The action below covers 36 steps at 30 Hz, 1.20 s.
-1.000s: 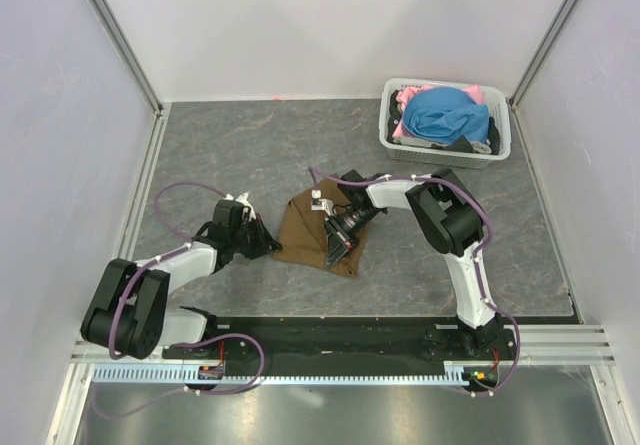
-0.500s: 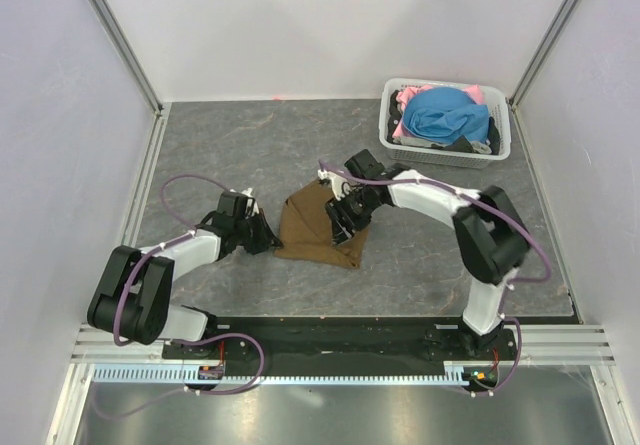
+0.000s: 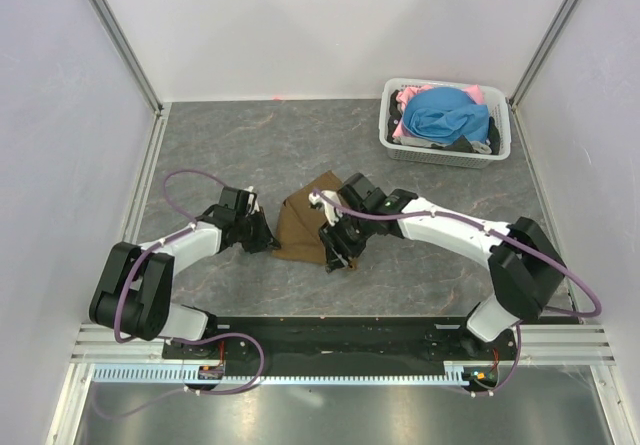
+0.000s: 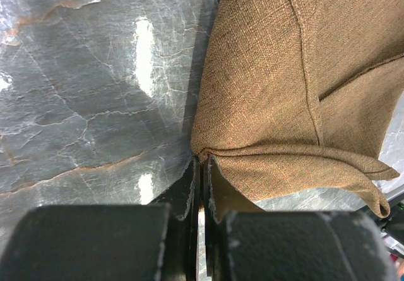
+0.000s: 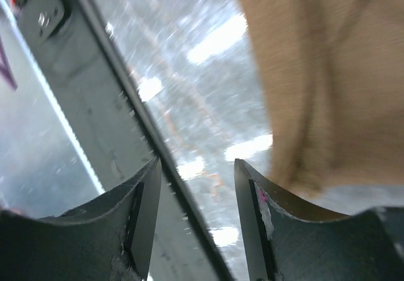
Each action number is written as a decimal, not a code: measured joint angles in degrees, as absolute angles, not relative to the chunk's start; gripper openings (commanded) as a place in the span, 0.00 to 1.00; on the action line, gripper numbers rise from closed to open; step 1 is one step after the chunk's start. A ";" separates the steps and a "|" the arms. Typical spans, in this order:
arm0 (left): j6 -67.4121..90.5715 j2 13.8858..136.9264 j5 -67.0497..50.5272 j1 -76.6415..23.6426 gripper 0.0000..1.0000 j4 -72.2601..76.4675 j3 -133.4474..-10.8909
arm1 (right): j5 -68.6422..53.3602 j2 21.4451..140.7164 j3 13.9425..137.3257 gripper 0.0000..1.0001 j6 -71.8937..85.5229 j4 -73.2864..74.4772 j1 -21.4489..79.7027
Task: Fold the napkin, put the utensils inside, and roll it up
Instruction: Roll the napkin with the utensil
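The brown napkin [image 3: 303,223] lies folded on the grey table, mid-left. My left gripper [image 3: 266,239] sits at its left edge. In the left wrist view the jaws of that gripper [image 4: 202,162] are shut, with the napkin's [image 4: 271,91] gathered fold pinched at their tips. My right gripper [image 3: 335,253] hovers over the napkin's near right corner. In the blurred right wrist view this gripper [image 5: 197,167] stands open with only table between its fingers, and the napkin [image 5: 315,72] is off to its upper right. The utensils are out of view.
A white basket [image 3: 440,155] with blue and pink clothes [image 3: 440,113] stands at the back right. The black base plate [image 3: 330,330] runs along the near edge, close below the right gripper. White walls enclose the table.
My right gripper has opened and let go of the napkin, then shifted toward the near edge. The napkin's right side now lies folded further left. The left gripper has barely moved.
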State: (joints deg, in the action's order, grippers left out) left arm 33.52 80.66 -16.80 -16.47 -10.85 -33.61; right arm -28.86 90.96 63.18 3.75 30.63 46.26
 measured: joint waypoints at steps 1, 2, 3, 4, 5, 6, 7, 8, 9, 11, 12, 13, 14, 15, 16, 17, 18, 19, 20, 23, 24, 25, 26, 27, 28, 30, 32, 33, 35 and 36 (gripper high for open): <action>33.41 80.66 -16.75 -16.47 0.02 -11.11 -33.76 | -29.65 91.53 62.72 0.57 4.14 30.68 47.07; 33.32 80.73 -16.69 -16.47 0.02 -11.33 -33.89 | -30.15 92.03 62.41 0.56 4.34 30.72 47.57; 33.28 80.86 -16.69 -16.47 0.02 -11.60 -34.04 | -30.46 92.71 62.19 0.56 4.64 30.89 48.10; 33.17 80.93 -16.67 -16.47 0.02 -11.79 -34.20 | -30.61 93.32 62.02 0.56 4.86 30.94 48.42; 33.12 80.97 -16.67 -16.47 0.02 -11.94 -34.30 | -30.55 93.86 61.98 0.56 4.97 31.11 48.56; 33.08 80.99 -16.62 -16.47 0.02 -12.12 -34.37 | -30.22 94.35 61.98 0.56 5.04 31.33 48.53; 33.01 80.99 -16.58 -16.47 0.02 -12.25 -34.44 | -29.61 94.76 61.98 0.56 5.13 31.51 48.51; 32.95 80.99 -16.58 -16.47 0.02 -12.32 -34.46 | -29.12 95.20 62.00 0.56 5.17 31.75 48.38; 32.93 80.99 -16.56 -16.47 0.02 -12.36 -34.50 | -28.62 95.50 62.00 0.56 5.17 31.99 48.25; 32.91 81.01 -16.58 -16.47 0.02 -12.49 -34.54 | -27.66 96.14 62.00 0.56 5.17 32.56 47.86; 32.91 81.03 -16.56 -16.47 0.02 -12.51 -34.57 | -27.20 96.36 62.00 0.57 5.15 32.80 47.59; 32.91 81.03 -16.58 -16.47 0.02 -12.56 -34.57 | -26.89 96.42 62.00 0.56 5.08 33.06 47.27; 32.91 81.08 -16.58 -16.47 0.02 -12.58 -34.57 | -26.74 96.44 62.02 0.56 4.95 33.34 46.87; 32.91 81.14 -16.58 -16.47 0.02 -12.60 -34.61 | -26.63 96.44 62.04 0.56 4.89 33.50 46.41; 32.88 81.25 -16.58 -16.47 0.02 -12.67 -34.70 | -26.57 96.44 62.06 0.56 4.73 33.50 45.84; 32.88 81.32 -16.58 -16.47 0.02 -12.75 -34.76 | -26.46 96.44 62.06 0.57 4.69 33.54 45.28; 32.88 81.43 -16.58 -16.47 0.02 -12.80 -34.85 | -26.39 96.44 62.06 0.57 4.64 33.54 44.73; 32.88 81.52 -16.58 -16.47 0.02 -12.84 -34.92 | -26.41 96.49 62.06 0.57 4.49 33.56 43.88; 32.88 81.62 -16.60 -16.47 0.02 -12.88 -34.98 | -26.41 96.62 62.06 0.57 4.36 33.56 43.29; 32.86 81.87 -16.62 -16.47 0.02 -13.08 -35.24 | -26.68 97.78 62.06 0.57 4.19 33.30 41.93; 32.86 81.93 -16.67 -16.47 0.02 -13.17 -35.38 | -27.09 98.41 62.06 0.57 4.21 33.28 41.56; 32.86 81.93 -16.75 -16.47 0.02 -13.19 -35.51 | -27.51 98.83 62.06 0.57 4.23 33.28 41.30; 32.86 81.93 -16.80 -16.47 0.02 -13.28 -35.68 | -27.83 99.00 62.06 0.57 4.25 33.28 41.08; 32.86 81.93 -16.82 -16.47 0.02 -13.26 -35.83 | -28.25 99.22 62.06 0.57 4.27 33.30 40.86; 32.86 81.93 -16.86 -16.47 0.02 -13.26 -35.94 | -28.49 99.37 62.06 0.57 4.27 33.30 40.73; 32.86 81.93 -16.93 -16.47 0.02 -13.30 -36.05 | -28.77 99.48 62.06 0.57 4.25 33.30 40.60; 32.84 81.95 -16.91 -16.47 0.02 -13.47 -36.07 | -28.80 99.42 62.24 0.57 4.19 33.47 40.60; 32.80 82.00 -16.88 -16.47 0.02 -13.63 -36.07 | -28.71 99.37 62.59 0.58 4.05 33.76 40.64; 32.49 82.43 -16.78 -16.47 0.02 -14.41 -36.29 | -27.62 99.18 63.57 0.59 3.36 34.39 41.10; 32.45 82.81 -16.75 -16.47 0.02 -14.72 -36.47 | -26.35 99.00 64.31 0.60 3.03 34.74 41.54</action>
State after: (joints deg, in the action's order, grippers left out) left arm 32.45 82.81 -16.75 -16.47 -14.72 -36.47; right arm -26.35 99.00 64.31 3.03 34.74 41.54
